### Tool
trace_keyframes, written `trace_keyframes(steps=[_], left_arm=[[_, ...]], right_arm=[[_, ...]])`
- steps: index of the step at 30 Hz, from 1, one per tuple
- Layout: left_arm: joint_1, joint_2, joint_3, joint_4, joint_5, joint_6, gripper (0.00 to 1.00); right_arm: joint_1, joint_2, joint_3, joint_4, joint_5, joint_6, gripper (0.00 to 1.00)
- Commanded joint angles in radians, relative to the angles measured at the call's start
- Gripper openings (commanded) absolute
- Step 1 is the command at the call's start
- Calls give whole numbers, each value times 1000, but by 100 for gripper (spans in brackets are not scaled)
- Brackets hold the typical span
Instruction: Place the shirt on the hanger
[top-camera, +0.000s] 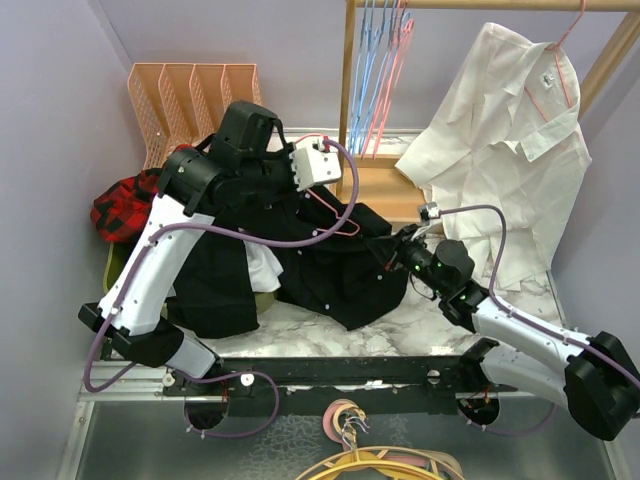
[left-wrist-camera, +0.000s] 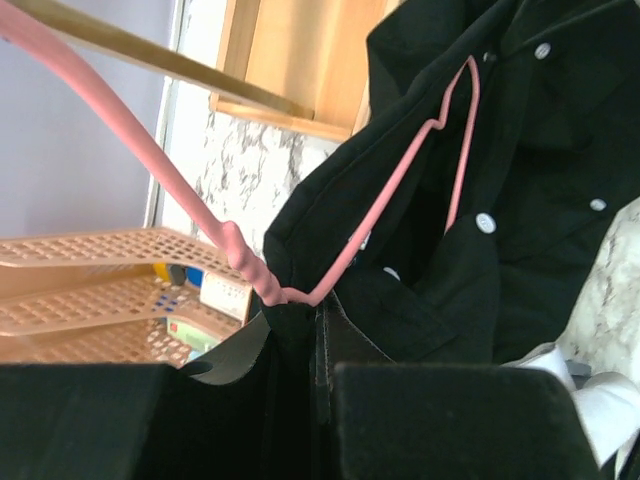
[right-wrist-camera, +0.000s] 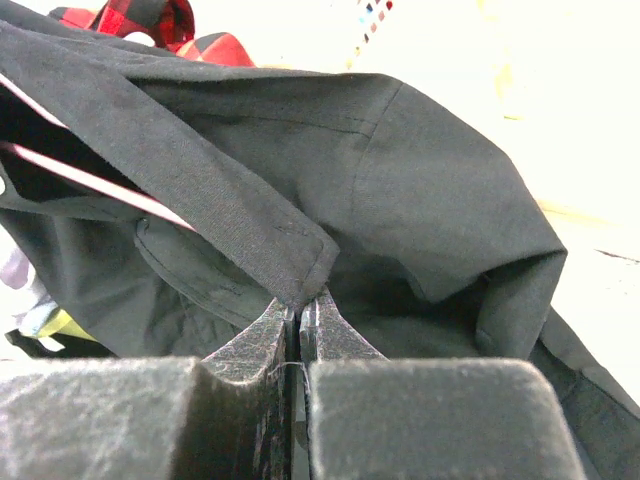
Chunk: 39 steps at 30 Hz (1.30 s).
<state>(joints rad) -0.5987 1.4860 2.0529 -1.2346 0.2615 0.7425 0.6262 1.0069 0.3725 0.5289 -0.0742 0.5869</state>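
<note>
The black shirt (top-camera: 330, 262) lies bunched on the marble table between the arms. The pink hanger (top-camera: 338, 218) lies partly inside it, one shoulder wire showing on top. My left gripper (top-camera: 308, 192) is over the shirt's far side. In the left wrist view it (left-wrist-camera: 318, 312) is shut at the hanger's (left-wrist-camera: 400, 185) twisted neck, with shirt (left-wrist-camera: 540, 160) fabric bunched around it; the hook runs up to the left. My right gripper (top-camera: 388, 250) is at the shirt's right side. In the right wrist view it (right-wrist-camera: 298, 308) is shut on a folded corner of the shirt (right-wrist-camera: 420, 200).
A white shirt (top-camera: 510, 120) hangs on the wooden rack at back right. Blue and pink hangers (top-camera: 385, 70) hang beside it. An orange file rack (top-camera: 190, 95) stands back left, a red plaid garment (top-camera: 120, 205) at left. White cloth (top-camera: 263, 268) shows under the black shirt.
</note>
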Motion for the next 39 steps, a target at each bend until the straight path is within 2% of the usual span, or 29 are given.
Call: trace_keyframes(steps=[1, 6, 8, 13, 16, 19, 22, 25, 26, 27, 28, 29, 30, 31, 34, 39], left_arm=[[-41, -10, -37, 45, -277, 67, 0], [-84, -15, -149, 157, -416, 52, 0], [-90, -9, -173, 205, -441, 24, 0], [-96, 13, -210, 336, -416, -92, 0], [-96, 39, -178, 374, -349, -193, 0], [-96, 71, -108, 355, -245, -274, 0], [-95, 76, -40, 274, -49, -258, 0], [-95, 57, -23, 178, 130, -199, 0], [-95, 47, -32, 159, 156, -184, 0], [-92, 37, -44, 148, 182, -172, 0], [-85, 29, -60, 140, 201, -162, 0], [-77, 21, -78, 133, 223, -154, 0], [-71, 14, -95, 130, 248, -147, 0], [-63, 8, -114, 125, 270, -142, 0], [-59, -6, -164, 116, 302, -116, 0], [-59, -15, -201, 82, 275, -38, 0]], right_arm=[[-9, -39, 25, -140, 63, -45, 1], [-10, -69, 107, -225, -13, -58, 1], [-10, -63, 138, -212, -133, -49, 1], [-5, 38, 199, 20, -496, 85, 1], [34, 144, 250, 174, -620, 174, 1], [100, 230, 331, 203, -646, 125, 1], [109, 280, 357, 276, -633, 126, 1], [109, 292, 389, 245, -624, 79, 2], [109, 290, 395, 231, -639, 63, 7], [108, 285, 390, 232, -661, 49, 18], [108, 273, 375, 257, -697, 37, 43], [109, 252, 345, 289, -724, 26, 64], [110, 213, 307, 307, -719, 8, 91], [110, 172, 270, 299, -690, -20, 99], [110, 30, 211, 122, -601, -173, 99], [110, -193, 227, -222, -497, -377, 99]])
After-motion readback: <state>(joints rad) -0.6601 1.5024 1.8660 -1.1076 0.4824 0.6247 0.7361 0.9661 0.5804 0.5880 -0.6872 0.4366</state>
